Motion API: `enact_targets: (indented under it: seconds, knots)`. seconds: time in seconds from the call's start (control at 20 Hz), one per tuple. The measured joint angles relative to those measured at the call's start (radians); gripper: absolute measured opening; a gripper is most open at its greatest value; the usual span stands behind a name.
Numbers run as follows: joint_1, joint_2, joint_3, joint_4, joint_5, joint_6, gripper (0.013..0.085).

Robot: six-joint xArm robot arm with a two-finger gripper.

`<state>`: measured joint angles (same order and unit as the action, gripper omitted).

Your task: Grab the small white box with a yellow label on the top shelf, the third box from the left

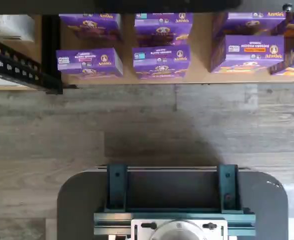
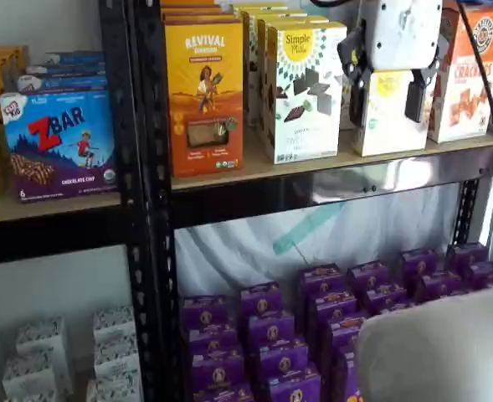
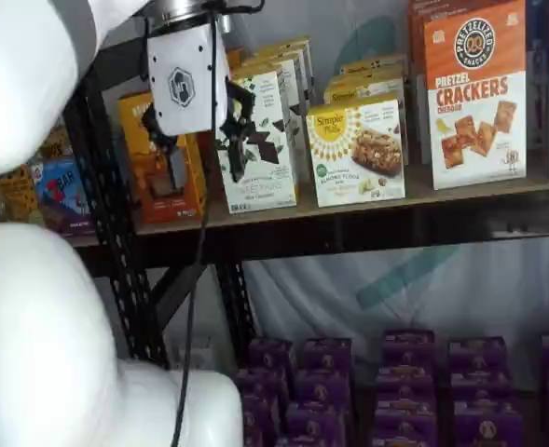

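The small white box (image 2: 388, 117) with a round yellow label stands on the top shelf (image 2: 229, 174), between a taller white box and an orange-and-white cracker box. It also shows in a shelf view (image 3: 356, 149). My gripper (image 2: 386, 96) hangs in front of the shelf at the box's height. Its two black fingers are apart and the box shows in the gap between them. It holds nothing and stands off the shelf front, as a shelf view (image 3: 198, 140) shows. The wrist view shows the fingers but not the box.
An orange Revival box (image 2: 204, 92) and a tall Simple Mills box (image 2: 305, 88) stand left of the target, a cracker box (image 2: 464, 79) right. Purple boxes (image 2: 313, 318) fill the low shelf (image 1: 201, 75). A black upright (image 2: 141, 209) stands left. My white arm (image 3: 32, 326) is near.
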<state>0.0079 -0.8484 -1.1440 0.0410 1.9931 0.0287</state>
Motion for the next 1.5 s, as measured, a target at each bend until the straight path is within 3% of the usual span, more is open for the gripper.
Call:
enact_targets:
  seconds: [0.1, 0.2, 0.6, 1.0, 1.3, 1.5]
  knots:
    - [-0.048, 0.022, -0.018, 0.052, 0.038, -0.021, 0.085]
    - [-0.054, 0.022, -0.019, 0.06, 0.043, -0.025, 0.085]
    - [-0.032, -0.018, 0.013, 0.016, -0.02, -0.027, 0.085]
    - [-0.088, -0.053, 0.052, -0.021, -0.094, -0.095, 0.085]
    - [-0.158, -0.04, 0.075, -0.069, -0.212, -0.173, 0.085]
    - [-0.23, -0.003, 0.071, -0.048, -0.294, -0.235, 0.085]
